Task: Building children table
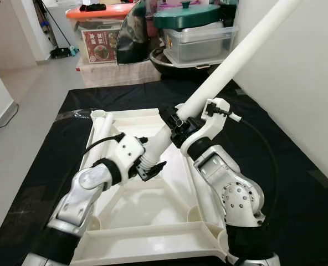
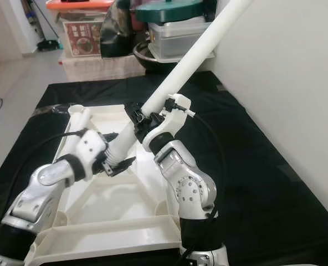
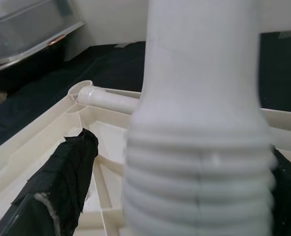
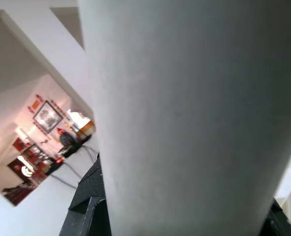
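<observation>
A cream children's table top (image 1: 153, 235) lies upside down on a black mat. A long white table leg (image 1: 236, 55) slants up over it towards the far right. My left gripper (image 1: 150, 163) is open around the leg's ribbed, threaded lower end (image 3: 199, 187), with a black finger (image 3: 62, 172) on each side. Higher up the shaft, my right gripper (image 1: 178, 127) is shut on the same leg (image 4: 185, 123). The threaded end hangs just above the inside of the table top. A second white leg (image 1: 103, 133) lies along the top's far left side, near a corner socket.
The black mat (image 1: 286, 166) covers the work table around the table top. A white wall (image 1: 308, 83) runs close along the right. Stacked storage boxes (image 1: 100, 41), a clear tub with a green lid (image 1: 197, 33) and a dark pan stand beyond the mat. Bare floor (image 1: 25, 111) lies to the left.
</observation>
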